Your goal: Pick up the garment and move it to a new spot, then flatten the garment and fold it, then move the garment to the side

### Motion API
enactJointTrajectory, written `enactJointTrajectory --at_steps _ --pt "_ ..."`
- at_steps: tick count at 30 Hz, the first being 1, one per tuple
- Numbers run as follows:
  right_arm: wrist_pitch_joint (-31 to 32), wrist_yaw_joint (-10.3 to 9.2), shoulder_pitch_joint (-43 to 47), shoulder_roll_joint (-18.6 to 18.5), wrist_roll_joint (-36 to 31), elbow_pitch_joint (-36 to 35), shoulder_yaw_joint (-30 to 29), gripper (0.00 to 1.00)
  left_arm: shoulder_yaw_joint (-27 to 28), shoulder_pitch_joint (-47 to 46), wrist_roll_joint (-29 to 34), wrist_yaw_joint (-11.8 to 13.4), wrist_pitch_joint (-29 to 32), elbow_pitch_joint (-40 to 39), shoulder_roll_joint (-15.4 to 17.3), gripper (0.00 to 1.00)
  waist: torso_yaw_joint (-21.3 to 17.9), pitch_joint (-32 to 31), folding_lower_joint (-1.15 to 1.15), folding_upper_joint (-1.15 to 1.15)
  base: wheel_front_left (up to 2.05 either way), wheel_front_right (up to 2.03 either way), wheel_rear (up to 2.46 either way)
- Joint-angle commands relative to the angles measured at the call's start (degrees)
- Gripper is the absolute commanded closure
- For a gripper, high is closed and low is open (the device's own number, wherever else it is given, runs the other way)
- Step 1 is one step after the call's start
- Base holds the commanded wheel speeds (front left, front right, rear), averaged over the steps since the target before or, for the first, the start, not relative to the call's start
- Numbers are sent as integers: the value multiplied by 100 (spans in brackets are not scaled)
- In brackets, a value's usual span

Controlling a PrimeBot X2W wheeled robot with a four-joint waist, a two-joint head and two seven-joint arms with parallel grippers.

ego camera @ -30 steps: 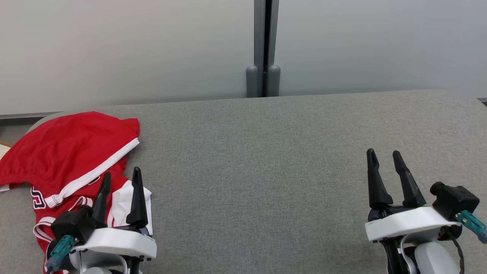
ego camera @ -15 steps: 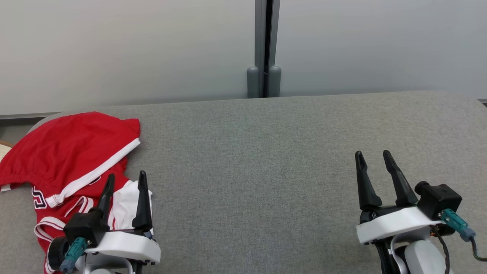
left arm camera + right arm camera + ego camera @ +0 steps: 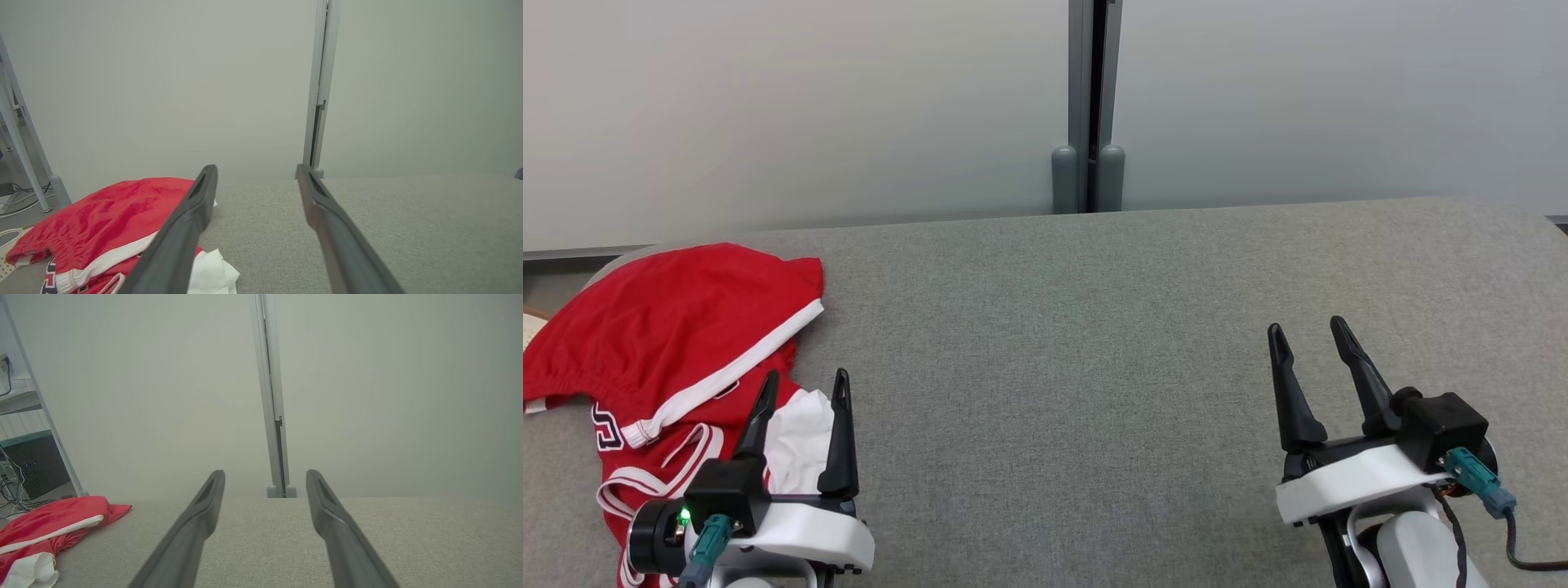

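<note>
- The pale wall (image 3: 768, 106) runs behind everything, made of two panels split by a grey post (image 3: 1088, 98) near the middle.
- The grey cloth-covered table (image 3: 1094, 327) spreads in front of me from left to right, with rounded far corners.
- The garment (image 3: 662, 327) lies crumpled at the table's far left end. It is red with white trim, dark lettering and a white patch, and one red edge reaches the table's left rim.
- My left gripper (image 3: 806, 376) is at the lower left, its fingers spread wide with nothing between them. From my head, the fingers overlap the near right part of the garment, around the white patch. In my left wrist view the left finger crosses in front of the red cloth and the right finger has bare table behind it. I cannot tell whether either finger touches the cloth.
- My right gripper (image 3: 1305, 325) is at the lower right over bare table, also spread wide and empty. It is well apart from the garment, which sits far off to its left.
- A small green light (image 3: 684, 516) glows on my left wrist.
</note>
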Motion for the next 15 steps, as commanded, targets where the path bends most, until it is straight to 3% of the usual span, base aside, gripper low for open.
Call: enactJointTrajectory --at_steps 1,15 --pt "-53 2 -66 -29 -113 25 26 0 -9 -40 138 43 -36 -6 27 0 -3 -3 0 0 0 0 0" --pt "-139 1 -106 -29 -306 202 122 0 -23 -36 380 34 -109 35 24 0 -24 -35 0 0 0 0 0"
